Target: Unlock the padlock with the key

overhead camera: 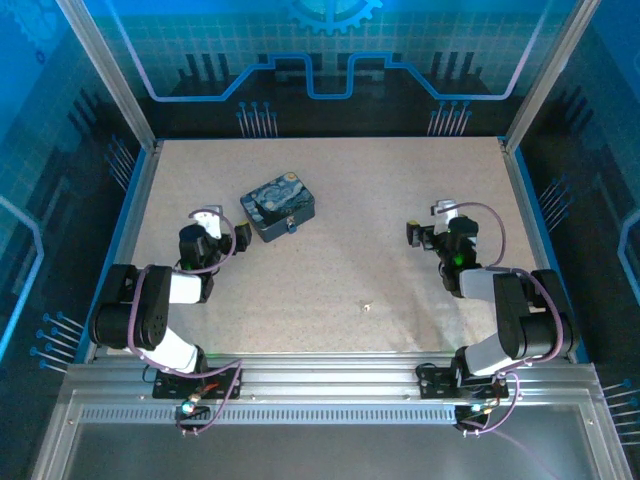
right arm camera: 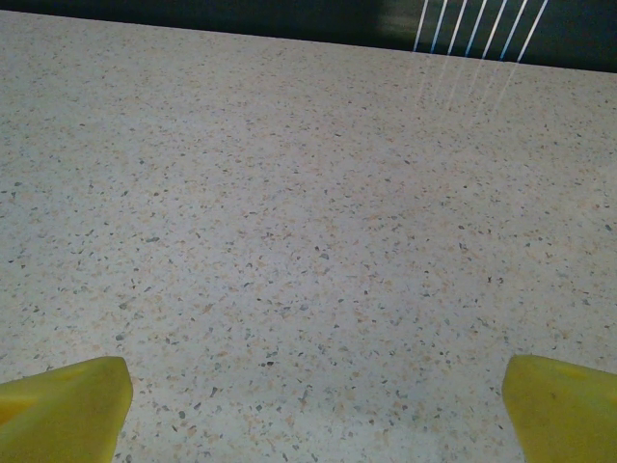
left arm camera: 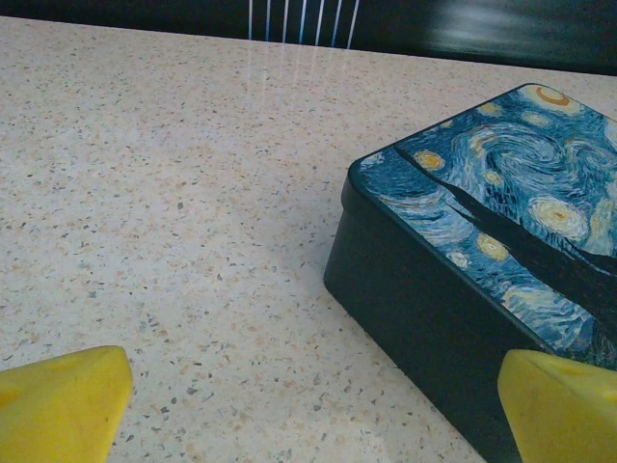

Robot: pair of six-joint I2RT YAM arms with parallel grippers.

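The dark blue swirl-painted tin [overhead camera: 277,204] lies at an angle on the speckled desk [overhead camera: 400,180]. The padlock [overhead camera: 291,226] sits right against the tin's near side, at about the middle of that side. From above it is so small that it reads as a dark dot with a pale glint, and whether its shackle is closed cannot be told. The key [overhead camera: 367,308] is a pale speck lying on bare desk. It is well apart from the tin, toward the arms' bases and to the tin's right, and nothing touches it.

The left claw [overhead camera: 207,216] is just to the left of the tin, near its left corner, and does not touch it in the top view. In the left wrist view its yellow fingertips [left arm camera: 60,405] sit at the two lower corners, spread wide and released, with nothing between them. The tin's corner and dark side wall stand close ahead on the right, and the right-hand tip overlaps that wall.

The right claw [overhead camera: 428,228] is well to the right of the tin, about level with its near corner. Its fingertips [right arm camera: 63,405] are likewise spread wide and released over bare speckled desk, gripping nothing.
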